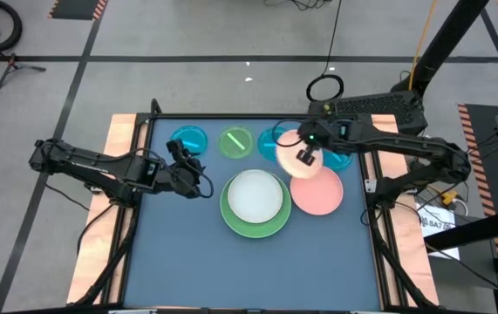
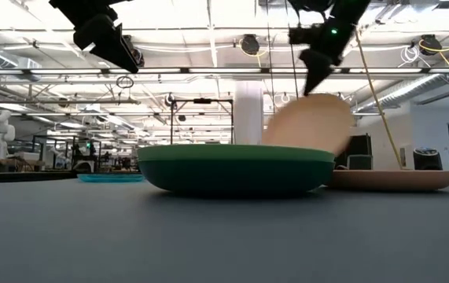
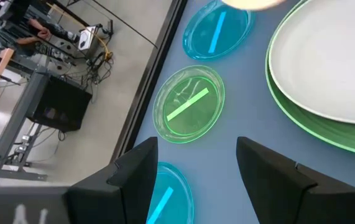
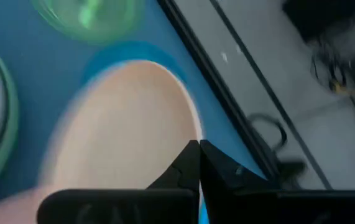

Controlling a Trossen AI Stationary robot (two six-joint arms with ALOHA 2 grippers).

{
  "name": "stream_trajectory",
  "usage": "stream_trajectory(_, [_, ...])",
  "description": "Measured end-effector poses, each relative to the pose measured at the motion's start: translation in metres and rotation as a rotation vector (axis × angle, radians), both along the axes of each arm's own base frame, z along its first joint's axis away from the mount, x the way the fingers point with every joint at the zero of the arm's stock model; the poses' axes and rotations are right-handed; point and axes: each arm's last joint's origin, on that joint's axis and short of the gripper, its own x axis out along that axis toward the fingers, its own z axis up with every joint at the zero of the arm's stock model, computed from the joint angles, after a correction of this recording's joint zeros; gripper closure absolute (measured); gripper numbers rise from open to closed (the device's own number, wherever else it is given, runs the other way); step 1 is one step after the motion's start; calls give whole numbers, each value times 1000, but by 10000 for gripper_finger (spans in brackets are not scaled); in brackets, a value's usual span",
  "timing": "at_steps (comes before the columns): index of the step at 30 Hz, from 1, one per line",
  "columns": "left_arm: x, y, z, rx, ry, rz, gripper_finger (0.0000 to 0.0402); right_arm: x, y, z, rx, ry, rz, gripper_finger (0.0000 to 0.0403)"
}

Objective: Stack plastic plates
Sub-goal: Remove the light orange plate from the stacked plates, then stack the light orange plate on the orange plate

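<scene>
A pale grey plate [image 1: 253,194] lies in a light green plate [image 1: 231,218] at mid-table; the low view shows the green stack [image 2: 236,169] resting on its base. A pink plate [image 1: 327,196] lies flat to its right. My right gripper [image 1: 305,157] is shut on a tilted cream plate [image 2: 310,122] above the pink one. Along the far edge lie small cyan plates [image 1: 187,139] [image 1: 340,160] and a lime plate [image 1: 235,142]; another cyan one is partly hidden under the cream plate. My left gripper [image 1: 196,177] hovers open, left of the stack. My right gripper pinches the cream plate's rim [image 4: 186,134] between its two shut fingers, coming from above and pointing down. The plate hangs steeply tilted below the fingers [image 2: 312,75]. Its lower edge is hidden behind the green stack in the low view.
The table's near half [image 1: 249,270] is bare blue mat. A raised black frame [image 1: 144,122] runs along the far and side edges. In the left wrist view the lime plate [image 3: 189,102] and two cyan plates [image 3: 217,28] [image 3: 168,196] lie ahead of the open fingers [image 3: 196,146].
</scene>
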Motion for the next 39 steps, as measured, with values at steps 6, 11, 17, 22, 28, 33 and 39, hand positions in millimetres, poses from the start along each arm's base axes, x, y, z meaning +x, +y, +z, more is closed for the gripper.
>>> stream_trajectory(6, [0, 0, 0, 0, -5, -2, 179, -17, -4, -2, 12, 84, -129, 403])
stream_trajectory(11, [0, 0, 0, 0, -5, -2, 179, -20, -7, -2, 17, 72, -176, 403])
stream_trajectory(17, [0, 0, 0, -1, -6, -1, 179, -9, -2, -9, 112, -60, -115, 403])
stream_trajectory(22, [0, 0, 0, 1, -4, -3, 179, -5, -2, -69, 88, -165, -120, 403])
stream_trajectory(28, [0, 0, 0, -3, -6, -3, 179, -24, -5, -136, 166, -299, -221, 403])
stream_trajectory(33, [1, -1, 0, -6, -5, -8, 179, -30, 3, -147, 325, -287, -214, 403])
stream_trajectory(39, [1, -1, 0, -6, -6, -8, 179, -35, 14, -151, 621, -251, -224, 403])
